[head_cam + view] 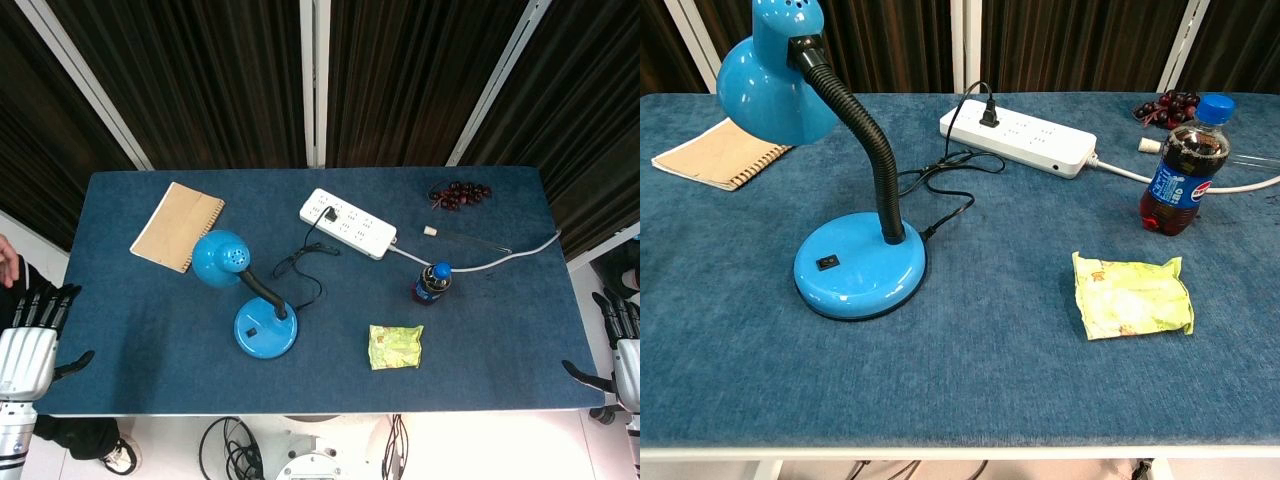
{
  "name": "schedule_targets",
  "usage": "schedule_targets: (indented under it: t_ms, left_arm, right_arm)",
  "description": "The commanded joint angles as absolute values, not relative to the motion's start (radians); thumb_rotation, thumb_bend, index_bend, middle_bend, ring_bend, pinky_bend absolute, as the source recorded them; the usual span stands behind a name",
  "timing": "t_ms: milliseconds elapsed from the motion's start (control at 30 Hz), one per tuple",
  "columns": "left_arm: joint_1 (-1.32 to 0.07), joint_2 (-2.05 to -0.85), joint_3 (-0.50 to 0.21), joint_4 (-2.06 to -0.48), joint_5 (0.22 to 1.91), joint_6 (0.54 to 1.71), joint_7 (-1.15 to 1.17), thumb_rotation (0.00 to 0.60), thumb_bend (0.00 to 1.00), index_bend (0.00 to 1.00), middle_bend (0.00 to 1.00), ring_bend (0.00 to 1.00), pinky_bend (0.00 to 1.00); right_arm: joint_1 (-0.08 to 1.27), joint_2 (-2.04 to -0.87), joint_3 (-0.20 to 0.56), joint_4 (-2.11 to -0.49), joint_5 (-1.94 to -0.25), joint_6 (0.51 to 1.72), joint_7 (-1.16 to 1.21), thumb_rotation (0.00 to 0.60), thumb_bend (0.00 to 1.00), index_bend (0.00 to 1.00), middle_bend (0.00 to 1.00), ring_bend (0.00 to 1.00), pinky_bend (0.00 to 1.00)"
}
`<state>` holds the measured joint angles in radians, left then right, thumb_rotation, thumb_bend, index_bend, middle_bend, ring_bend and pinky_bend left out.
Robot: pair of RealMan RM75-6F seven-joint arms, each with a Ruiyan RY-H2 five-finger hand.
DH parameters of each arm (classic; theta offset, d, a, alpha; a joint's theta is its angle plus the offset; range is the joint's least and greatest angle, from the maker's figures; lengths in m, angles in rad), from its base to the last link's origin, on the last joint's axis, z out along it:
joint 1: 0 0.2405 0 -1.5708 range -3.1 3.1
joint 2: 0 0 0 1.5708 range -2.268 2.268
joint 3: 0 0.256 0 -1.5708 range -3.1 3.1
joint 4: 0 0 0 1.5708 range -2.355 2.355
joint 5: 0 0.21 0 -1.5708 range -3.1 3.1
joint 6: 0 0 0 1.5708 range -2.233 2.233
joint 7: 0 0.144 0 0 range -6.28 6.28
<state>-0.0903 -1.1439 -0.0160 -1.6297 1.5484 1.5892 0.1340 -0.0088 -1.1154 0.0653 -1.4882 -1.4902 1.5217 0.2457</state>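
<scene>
Your left robot hand [30,340] hangs off the near left corner of the desk [150,380], released, fingers apart and pointing toward the far side, holding nothing. Your right robot hand [622,345] sits the same way off the near right corner, only partly in the head view, fingers spread and empty as far as it shows. Neither appears in the chest view. Moving inward from the left robot hand, the nearest thing is the notebook, then the blue lamp [265,328]: its round base lies to the right of that hand and a little further in, with the neck leaning back and left toward the shade. From the right robot hand, the yellow snack packet [395,346] lies to its left, long side running across the desk, with the bottle [432,283] just beyond it.
</scene>
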Motion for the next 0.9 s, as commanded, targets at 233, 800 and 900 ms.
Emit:
schedule_targets:
  t_ms: [233,800,900]
  left_arm:
    - [-0.077,-1.146,-0.012,-1.628,1.571,1.602,0.103,0.600,0.07,0.11,0.10,0.00,0.07]
    - [-0.226,-1.243,0.061,-1.735,1.777,1.353,0.246,0.600,0.38,0.11,0.82,0.78,0.83]
    - [-0.263,-1.271,0.061,-1.762,1.759,1.265,0.299,0.600,0.38,0.11,0.83,0.78,0.83]
  right_arm:
    - [-0.010,-1.108,0.063,-1.507,-1.506,1.536,0.233,0.600,0.04,0.00,0.00,0.00,0.00]
    - [-0.005,-1.104,0.063,-1.497,-1.490,1.513,0.256,0.600,0.04,0.00,0.00,0.00,0.00]
    - [-0.005,-1.104,0.063,-1.492,-1.490,1.512,0.265,0.600,0.04,0.00,0.00,0.00,0.00]
